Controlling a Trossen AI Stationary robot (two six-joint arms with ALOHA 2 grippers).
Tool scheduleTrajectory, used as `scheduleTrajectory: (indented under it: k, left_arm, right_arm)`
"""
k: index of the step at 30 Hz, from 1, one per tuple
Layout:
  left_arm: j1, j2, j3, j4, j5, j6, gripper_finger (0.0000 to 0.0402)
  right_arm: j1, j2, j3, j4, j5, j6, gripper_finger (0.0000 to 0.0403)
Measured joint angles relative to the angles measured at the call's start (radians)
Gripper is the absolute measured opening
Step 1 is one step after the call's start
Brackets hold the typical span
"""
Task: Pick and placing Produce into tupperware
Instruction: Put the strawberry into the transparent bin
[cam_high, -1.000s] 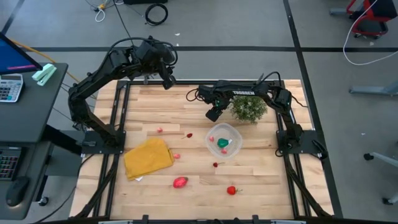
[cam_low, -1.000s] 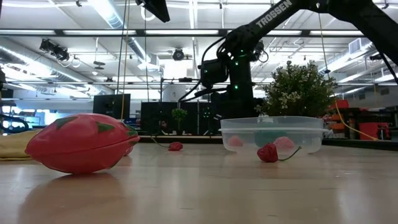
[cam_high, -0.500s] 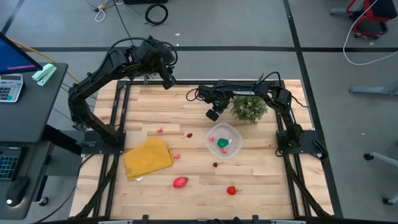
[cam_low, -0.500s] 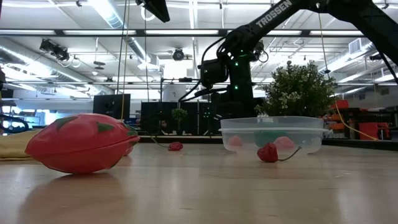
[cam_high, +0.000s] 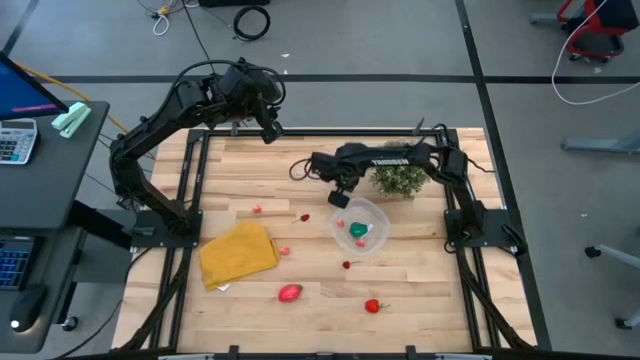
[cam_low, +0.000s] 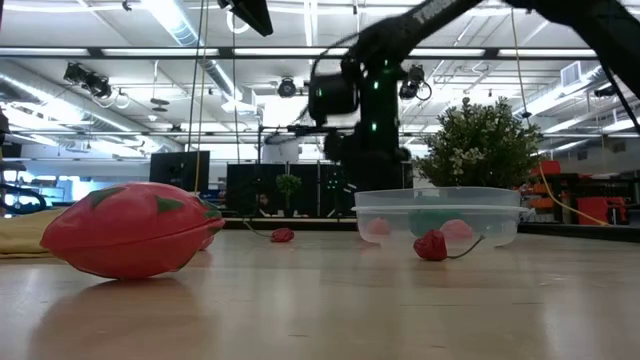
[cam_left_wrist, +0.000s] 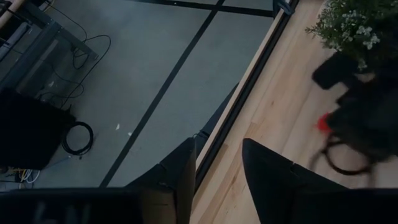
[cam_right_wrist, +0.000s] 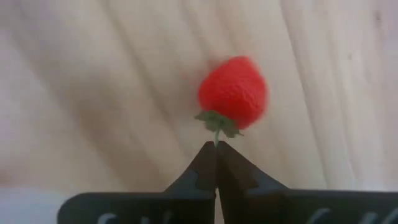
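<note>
- The right gripper (cam_right_wrist: 216, 147) hangs just beside the tupperware (cam_high: 360, 224), on its far left, its fingers pinched together on the green stem of a red strawberry (cam_right_wrist: 232, 90).
- The left gripper (cam_left_wrist: 214, 163), fingers apart, waits well apart from the tupperware, at the table's far edge.
- Pink and green produce (cam_high: 358, 229) lies inside the tupperware.

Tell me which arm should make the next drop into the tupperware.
Right, most likely. The right gripper is shut on a strawberry by its stem and hangs just beside the tupperware. The left gripper is open, holds nothing, and sits at the table's far edge.
</note>
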Motion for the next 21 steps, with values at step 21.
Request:
scheduleTrajectory:
  k: [21]
  left_arm:
    - [0.000,0.000,0.000,-0.018,0.000,-0.002,0.0134]
  right_arm:
    - [0.509,-0.303,-0.220,-0.110,0.092,0.552,0.0005]
